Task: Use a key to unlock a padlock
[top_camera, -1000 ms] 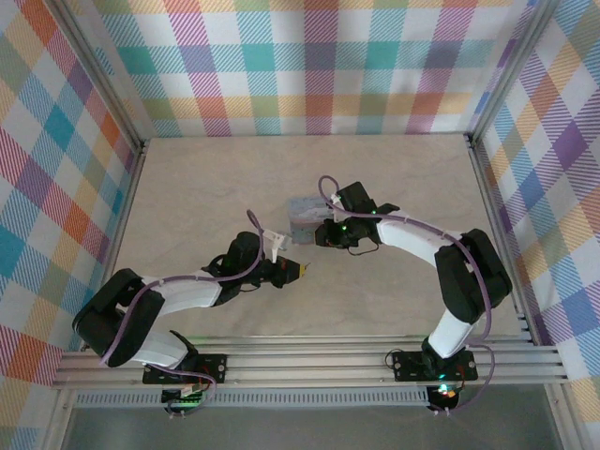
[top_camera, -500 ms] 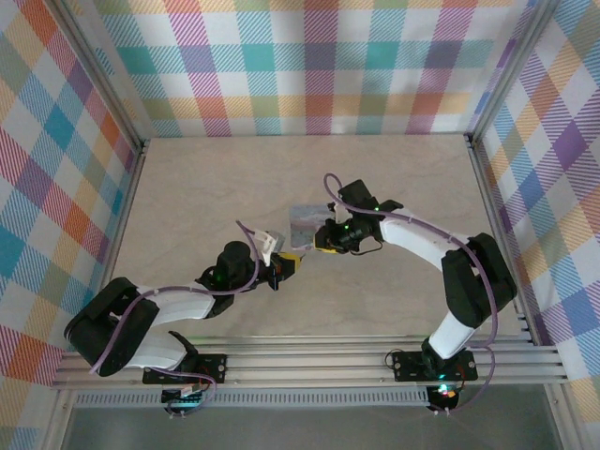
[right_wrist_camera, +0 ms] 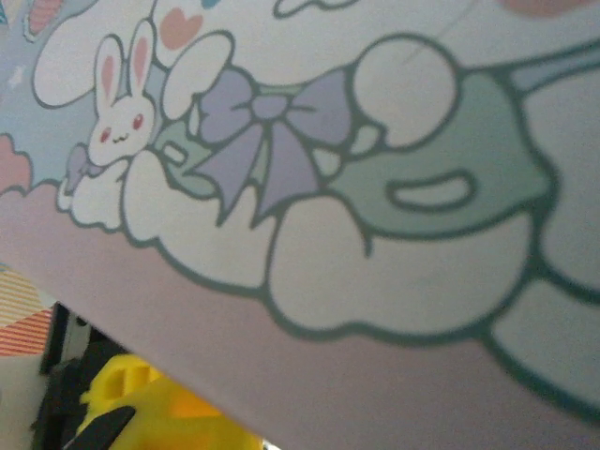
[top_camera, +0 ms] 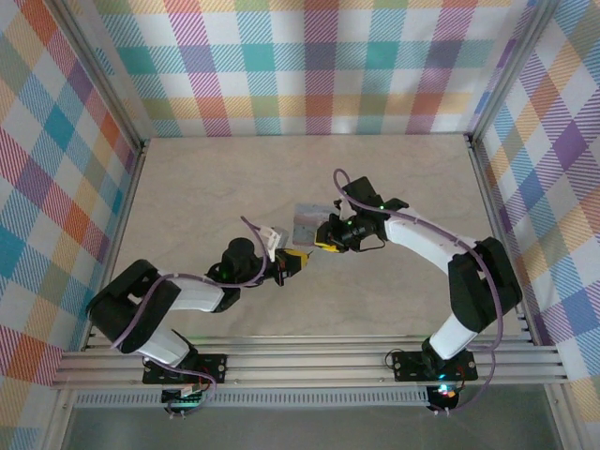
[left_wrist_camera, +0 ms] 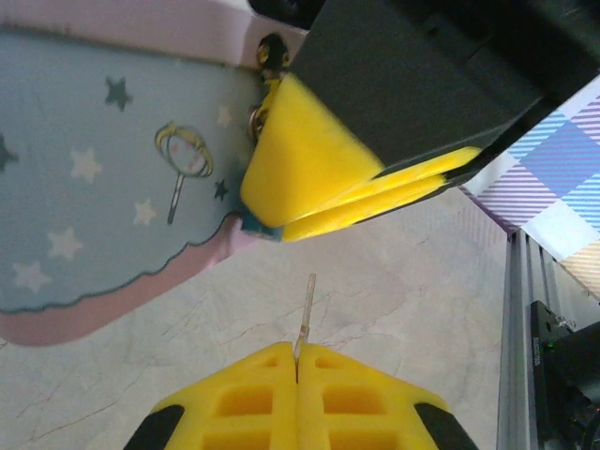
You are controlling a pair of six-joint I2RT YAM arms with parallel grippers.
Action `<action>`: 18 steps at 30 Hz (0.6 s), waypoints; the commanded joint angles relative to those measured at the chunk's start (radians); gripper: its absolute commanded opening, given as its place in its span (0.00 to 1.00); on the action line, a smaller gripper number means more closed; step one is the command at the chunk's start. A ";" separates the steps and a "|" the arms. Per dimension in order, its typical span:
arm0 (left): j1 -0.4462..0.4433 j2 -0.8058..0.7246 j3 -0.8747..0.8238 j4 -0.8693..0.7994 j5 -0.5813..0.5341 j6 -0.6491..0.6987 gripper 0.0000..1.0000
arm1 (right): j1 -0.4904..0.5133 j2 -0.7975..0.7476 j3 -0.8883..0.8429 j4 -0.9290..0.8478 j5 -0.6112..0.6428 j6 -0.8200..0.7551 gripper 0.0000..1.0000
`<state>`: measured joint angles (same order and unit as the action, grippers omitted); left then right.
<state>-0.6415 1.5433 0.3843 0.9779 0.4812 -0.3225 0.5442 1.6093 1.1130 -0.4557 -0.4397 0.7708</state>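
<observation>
Left gripper (left_wrist_camera: pixel 297 354) with key (left_wrist_camera: pixel 305 305), bunny-print box (right_wrist_camera: pixel 375 187)

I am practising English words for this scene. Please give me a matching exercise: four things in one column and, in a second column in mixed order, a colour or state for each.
1 key
2 box
3 left gripper
4 table

a pale, marbled
b shut
c thin, silvery
d pale blue with stars

Pairs: 1-c, 2-d, 3-b, 4-a

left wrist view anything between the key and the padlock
Nothing in the gap: the key in the shut left gripper points over bare table at the right gripper's fingers, which cover most of the padlock.
</observation>
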 commanded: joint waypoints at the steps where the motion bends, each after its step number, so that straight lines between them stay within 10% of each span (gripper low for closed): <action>1: 0.023 0.064 0.022 0.175 0.051 -0.074 0.00 | -0.010 -0.051 -0.014 0.044 -0.022 0.024 0.00; 18: 0.031 0.198 0.092 0.280 0.109 -0.152 0.00 | -0.015 -0.063 -0.022 0.069 -0.034 0.016 0.00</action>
<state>-0.6159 1.7393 0.4480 1.2076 0.5659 -0.4755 0.5304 1.5856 1.0931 -0.4404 -0.4465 0.7971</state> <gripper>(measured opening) 0.041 0.222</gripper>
